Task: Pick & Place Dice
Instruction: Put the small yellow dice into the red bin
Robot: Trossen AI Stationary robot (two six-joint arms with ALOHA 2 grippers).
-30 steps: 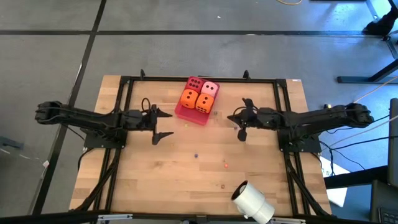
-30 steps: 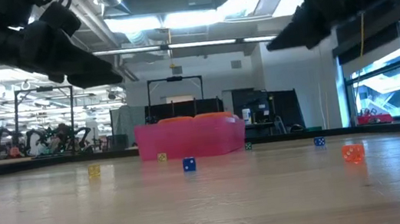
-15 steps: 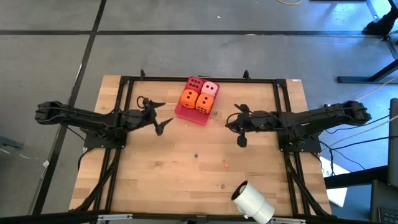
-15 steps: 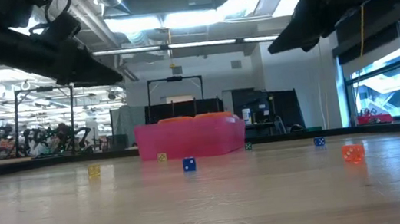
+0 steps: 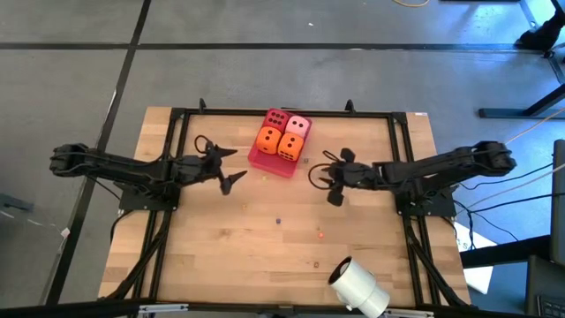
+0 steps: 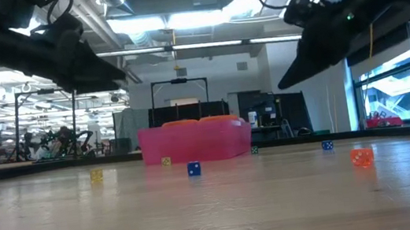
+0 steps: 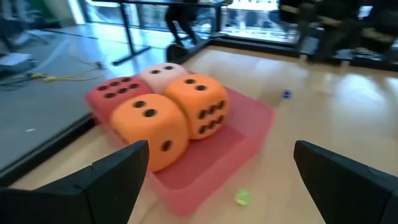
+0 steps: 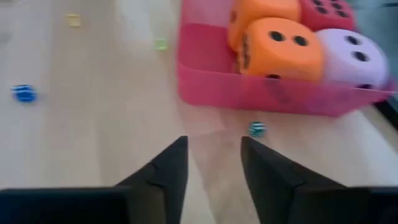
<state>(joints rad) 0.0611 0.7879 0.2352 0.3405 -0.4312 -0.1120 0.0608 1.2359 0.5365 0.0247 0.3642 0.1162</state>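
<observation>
no words, labels, brands or written numbers can be read anywhere in these views. the only countable marks are the pips on the dice (image 7: pixel 161 109): in the left wrist view, the near orange die (image 7: pixel 148 127) shows two pips on top, the other orange die (image 7: pixel 198 104) shows six on one side, and the red die (image 7: pixel 112 92) shows six on top.

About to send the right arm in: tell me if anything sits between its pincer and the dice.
The tray wall stands ahead of the right pincer; the nearest orange die rises above it. A tiny green die lies on the table between.
</observation>
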